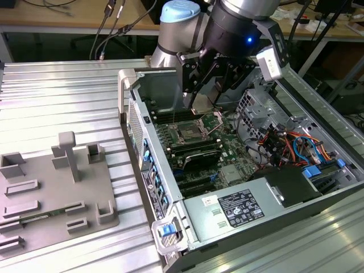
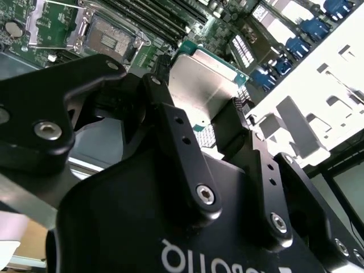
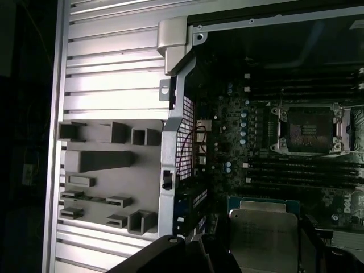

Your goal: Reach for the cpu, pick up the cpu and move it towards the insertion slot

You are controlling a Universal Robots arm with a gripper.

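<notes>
Exterior view, arm: the Universal Robots arm (image 1: 227, 28) comes down from above, its wrist bent over the open computer case (image 1: 239, 148) on the ribbed metal table (image 1: 62, 96).
Exterior view, gripper: the gripper (image 1: 206, 102) hangs over the open case, well above the green motherboard (image 1: 227, 153), with a pale plate, the cpu (image 1: 205, 98), between its black fingers.
Exterior view, insertion slot: the insertion slot (image 1: 187, 134) sits on the board near the gripper and lower, towards the exterior view's left; its bracket stands open.
Exterior view, tray: the grey tray (image 1: 54, 187) lies on the table outside the case, well apart from the gripper.
Second wrist view, grasp: the fingers (image 2: 170, 122) are clamped on the cpu (image 2: 205, 85), one on each side edge, and the chip is off the board.
Second wrist view, slot: the insertion slot (image 2: 111, 37) shows beyond the chip, apart from it.
First wrist view, cpu: the cpu (image 3: 263, 233) is held flat in front of the camera, silvery top showing.
First wrist view, slot: the insertion slot (image 3: 310, 128) lies across the black memory slots (image 3: 296, 170) from the chip.
First wrist view, tray: the grey tray (image 3: 108, 176) rests outside the case wall.
</notes>
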